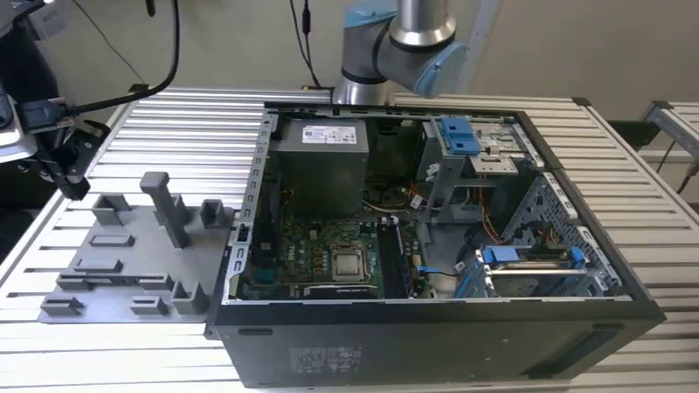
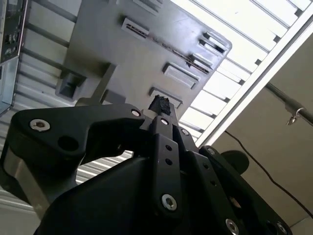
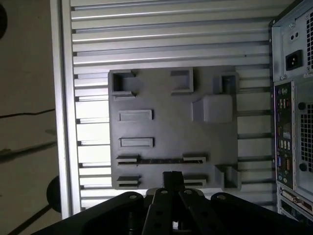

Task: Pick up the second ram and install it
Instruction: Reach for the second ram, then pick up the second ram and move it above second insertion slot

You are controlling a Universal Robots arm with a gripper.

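Ram (image 3: 161,160) — a thin dark strip, seemingly on edge between two low brackets of the grey tray (image 3: 166,127). Just ahead of the fingertips and lower than them, not touching the hand. Cannot tell chips or board colour from here.

Hand (image 3: 172,177) poised above the tray's nearest edge, pointing down at it. Fingers drawn together into one dark tip in both wrist views, with nothing held between them. Closest pair of brackets partly hidden behind that tip.

Farther out from the hand on the tray: two shallow rectangular sockets, then a raised block and several open-sided pockets along the far edge.

Tray flat on the slatted metal counter (image 3: 171,44). Open computer case (image 1: 437,344) off to one side of the hand — lying on its side, just beside the tray in the exterior view, rear ports turned toward the tray. Green motherboard (image 1: 317,254) inside it, well apart from the hand.
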